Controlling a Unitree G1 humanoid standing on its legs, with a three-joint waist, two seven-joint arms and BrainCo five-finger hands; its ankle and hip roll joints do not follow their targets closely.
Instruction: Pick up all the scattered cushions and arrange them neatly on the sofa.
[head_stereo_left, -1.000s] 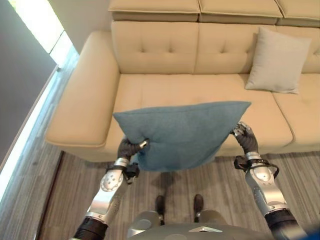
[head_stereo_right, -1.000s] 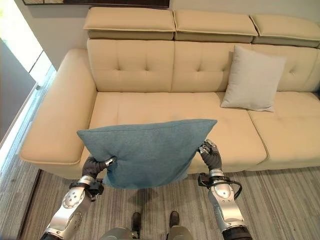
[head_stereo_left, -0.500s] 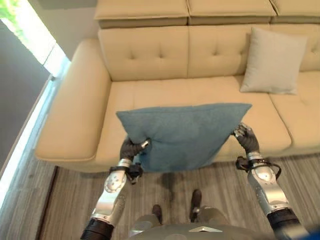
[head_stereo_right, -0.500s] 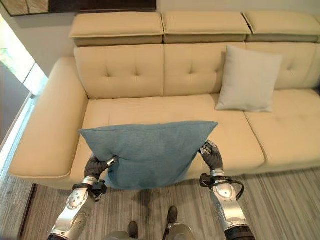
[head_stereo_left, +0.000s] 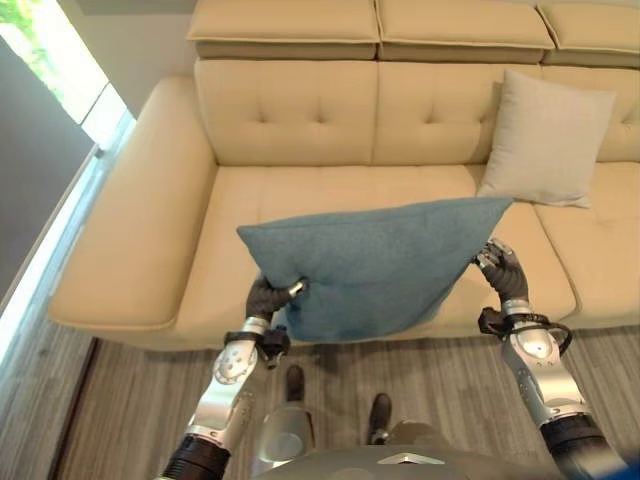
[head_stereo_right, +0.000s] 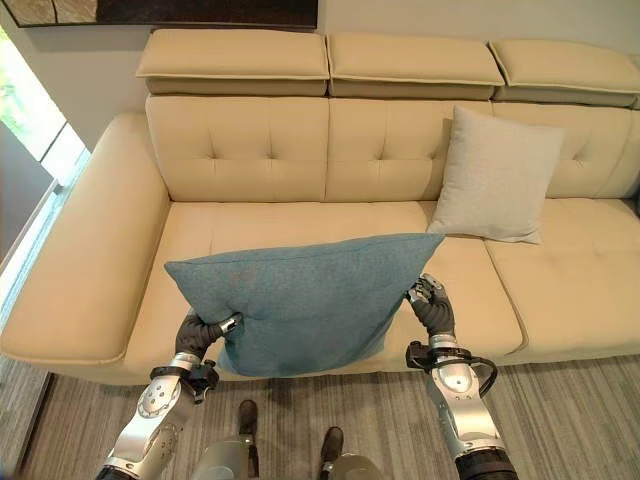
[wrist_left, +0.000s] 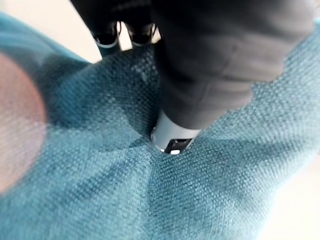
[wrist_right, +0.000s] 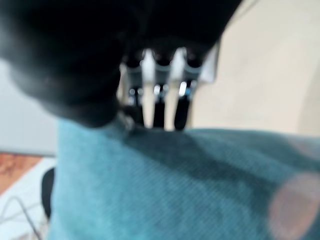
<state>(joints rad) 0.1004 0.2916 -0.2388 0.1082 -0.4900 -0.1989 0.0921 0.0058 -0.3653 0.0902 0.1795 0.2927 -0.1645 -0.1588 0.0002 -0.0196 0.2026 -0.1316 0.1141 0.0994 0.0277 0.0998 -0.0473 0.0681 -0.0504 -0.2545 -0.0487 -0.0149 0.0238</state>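
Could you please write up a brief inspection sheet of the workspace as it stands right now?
Surface: beige tufted sofa, seat in front of the robot bare; striped grey floor below.
Job's things: teal cushion held in the air over the sofa's front edge; light grey cushion upright against the backrest, to the robot's right.
Clutter: nothing seen.
Hands: left hand gripping the teal cushion's lower left corner, thumb pressed into the cloth; right hand gripping its right edge.
Cables: nothing seen apart from the robot's own.
Surroundings: bright window strip to the robot's left; dark picture frame on the wall above the sofa.
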